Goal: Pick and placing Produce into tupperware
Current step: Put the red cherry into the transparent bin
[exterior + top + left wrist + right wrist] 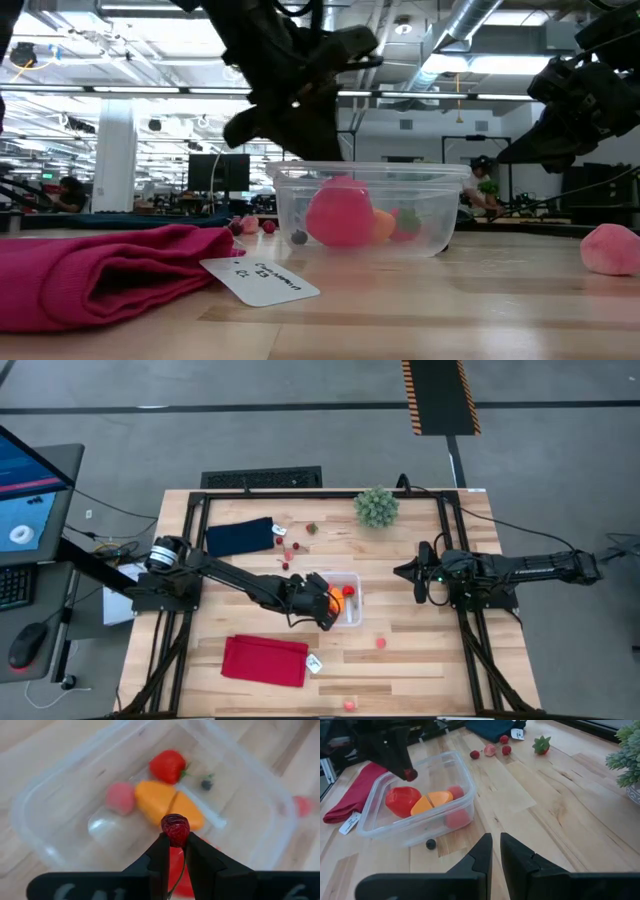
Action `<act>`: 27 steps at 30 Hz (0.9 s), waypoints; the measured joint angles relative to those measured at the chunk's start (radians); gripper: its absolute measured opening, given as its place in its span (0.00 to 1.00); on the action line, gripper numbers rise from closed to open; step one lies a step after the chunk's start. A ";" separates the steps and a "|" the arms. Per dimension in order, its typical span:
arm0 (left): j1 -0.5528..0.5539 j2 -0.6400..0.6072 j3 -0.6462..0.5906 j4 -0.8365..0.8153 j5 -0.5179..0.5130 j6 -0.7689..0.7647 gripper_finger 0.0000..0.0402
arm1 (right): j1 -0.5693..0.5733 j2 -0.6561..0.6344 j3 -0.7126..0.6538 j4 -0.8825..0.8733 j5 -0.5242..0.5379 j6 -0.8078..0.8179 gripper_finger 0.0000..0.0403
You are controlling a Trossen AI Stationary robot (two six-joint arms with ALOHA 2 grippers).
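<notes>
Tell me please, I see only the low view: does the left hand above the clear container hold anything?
Observer: Yes. Its wrist view shows the left hand pinching a small dark red berry over the tupperware.
Operator: Where is the right hand?
Observer: The right hand is shut and empty. In the high view it hovers over the table to the container's right.
Operator: Is any produce outside that I cannot see?
Observer: Yes, a strawberry with green leaves lies on the table between the navy cloth and the green plant.
</notes>
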 joint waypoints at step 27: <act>0.006 -0.047 0.003 -0.220 -0.081 -0.162 0.40 | 0.000 0.000 0.000 0.000 0.000 0.000 0.15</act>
